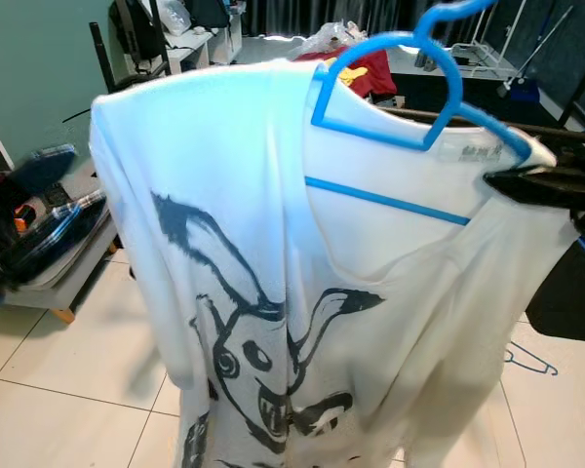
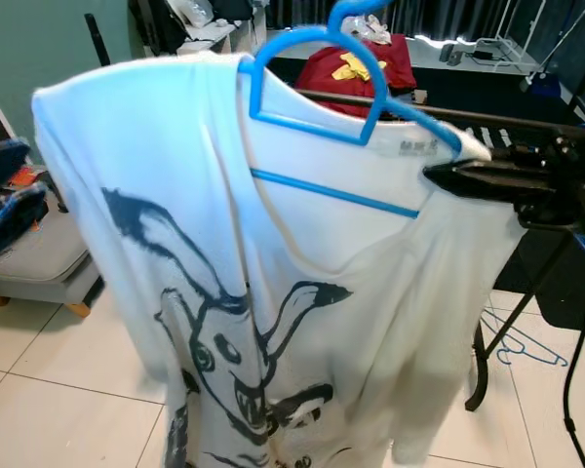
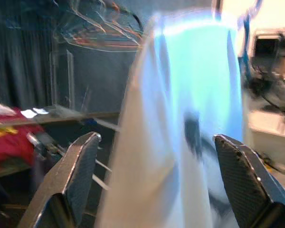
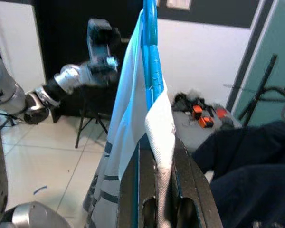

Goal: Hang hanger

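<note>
A blue hanger [image 2: 312, 88] carries a white T-shirt [image 2: 224, 292] printed with a dark long-eared cartoon figure, and it is held up in the air in front of the robot, its hook rising above a dark horizontal rail [image 2: 487, 117] of a drying rack behind it. The right gripper [image 2: 439, 175] is clamped on the hanger's right shoulder end together with the shirt fabric, its black fingers [image 4: 154, 190] pressed tight around both. The left gripper [image 3: 156, 180] hovers beside the shirt with its fingers [image 3: 80, 166] spread apart, grasping nothing. Behind the rail lies a red garment [image 2: 356, 66]. A low bench [image 1: 54, 263] with dark clothes stands to the left on the tiled floor [image 1: 68, 380].
</note>
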### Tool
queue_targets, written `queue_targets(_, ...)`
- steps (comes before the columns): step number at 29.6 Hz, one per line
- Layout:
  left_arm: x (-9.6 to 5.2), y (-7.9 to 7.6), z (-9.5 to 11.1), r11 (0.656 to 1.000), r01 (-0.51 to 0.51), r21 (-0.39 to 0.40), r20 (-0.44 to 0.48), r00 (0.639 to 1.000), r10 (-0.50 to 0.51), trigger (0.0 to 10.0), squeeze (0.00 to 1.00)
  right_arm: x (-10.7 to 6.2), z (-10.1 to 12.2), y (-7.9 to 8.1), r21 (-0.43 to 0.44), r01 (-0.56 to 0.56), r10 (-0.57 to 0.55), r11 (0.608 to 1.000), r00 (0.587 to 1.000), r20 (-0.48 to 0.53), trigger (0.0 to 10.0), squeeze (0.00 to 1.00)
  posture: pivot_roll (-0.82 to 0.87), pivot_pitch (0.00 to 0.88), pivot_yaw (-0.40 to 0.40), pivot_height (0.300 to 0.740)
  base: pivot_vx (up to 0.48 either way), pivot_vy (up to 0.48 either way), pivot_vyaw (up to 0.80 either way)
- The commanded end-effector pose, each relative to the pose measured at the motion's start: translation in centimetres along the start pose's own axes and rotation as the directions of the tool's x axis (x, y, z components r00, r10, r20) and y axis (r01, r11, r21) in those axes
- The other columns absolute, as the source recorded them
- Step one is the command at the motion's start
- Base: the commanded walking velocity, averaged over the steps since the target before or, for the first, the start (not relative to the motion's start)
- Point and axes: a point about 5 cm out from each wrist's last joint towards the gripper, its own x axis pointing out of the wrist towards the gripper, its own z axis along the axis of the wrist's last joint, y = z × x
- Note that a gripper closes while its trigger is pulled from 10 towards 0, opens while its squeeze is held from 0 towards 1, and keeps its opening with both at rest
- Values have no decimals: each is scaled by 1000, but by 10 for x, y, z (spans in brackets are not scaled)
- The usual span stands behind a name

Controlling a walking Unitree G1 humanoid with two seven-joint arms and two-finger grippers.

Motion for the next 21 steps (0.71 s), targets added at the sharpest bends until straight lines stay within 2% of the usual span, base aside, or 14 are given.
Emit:
queue_targets(1, 3, -4, 2, 999, 51, -6, -31, 998, -51, 10000, 0, 1, 9, 4, -28, -36, 37, 999, 999, 38, 0, 0, -116, 21, -22, 736, 0, 0, 0)
queue_targets(5, 5, -6, -1, 996, 83, -30, -37, 996, -84, 10000, 0, 5, 14, 5, -33, -65, 67, 997, 997, 49, 0, 0, -117, 21, -24, 736, 0, 0, 0)
queue_targets(11, 13, -5, -2, 997, 68, -21, -15, 998, -68, 10000, 0, 7, 15, 5, -35, -76, 78, 996, 996, 52, 0, 0, -123, 20, -27, 736, 0, 0, 0)
queue_targets(12, 17, -2, 2, 999, 45, -3, 13, 999, -45, 0, 0, 8, 14, 4, -33, -67, 68, 997, 997, 41, 0, 0, -124, 19, -27, 736, 0, 0, 0)
queue_targets(21, 18, 5, 16, 1000, -1, 30, 65, 998, -1, 0, 0, 8, 11, 1, -25, -42, 43, 999, 999, 29, 0, 0, -121, 20, -22, 736, 0, 0, 0)
